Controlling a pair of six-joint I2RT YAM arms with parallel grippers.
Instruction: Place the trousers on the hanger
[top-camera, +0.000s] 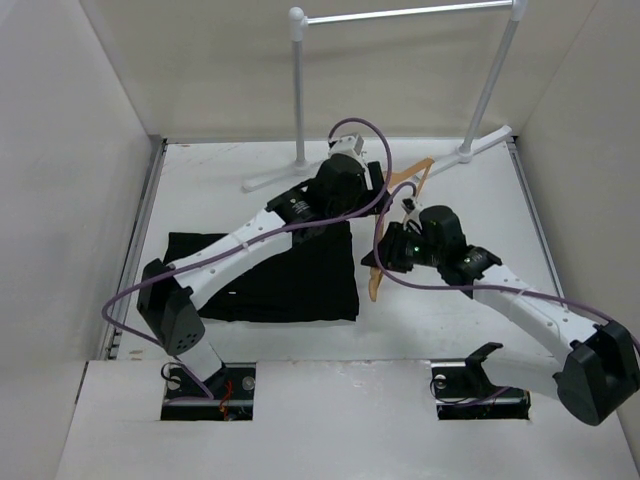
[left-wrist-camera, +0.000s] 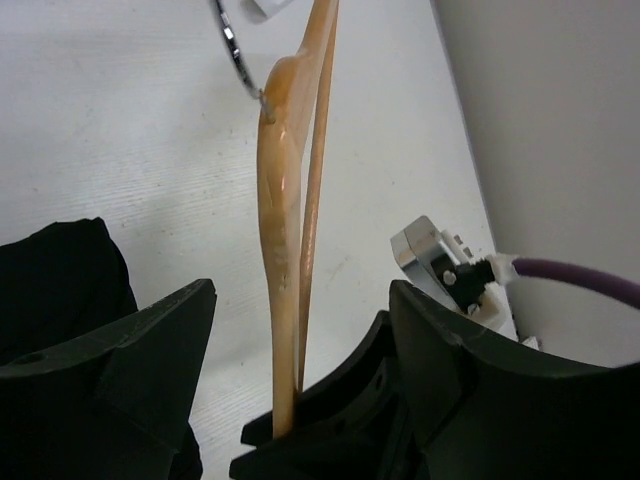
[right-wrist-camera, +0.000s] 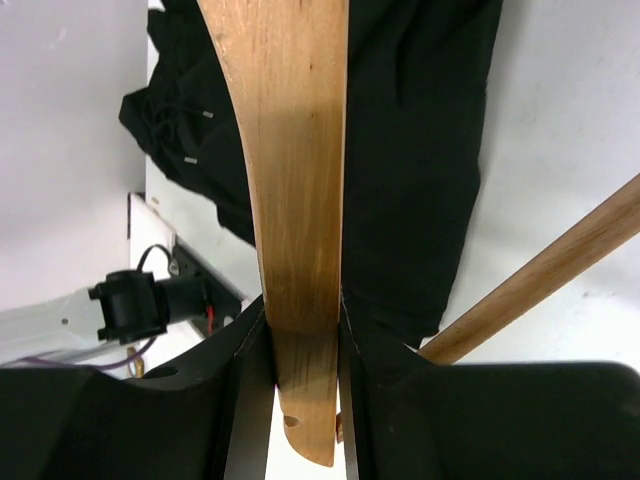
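The tan wooden hanger stands tilted off the table, and my right gripper is shut on its lower shoulder end. In the right wrist view the flat shoulder is pinched between both fingers, with the crossbar running off to the right. My left gripper is up by the hanger's top. Its jaws are open wide, with the hanger between them touching neither finger. The black trousers lie folded flat on the table, partly under the left arm, and show behind the hanger.
A white rail stand with splayed feet stands at the back of the table. White walls close in the left, right and far sides. The hanger's metal hook points toward the stand. Purple cables loop over both arms.
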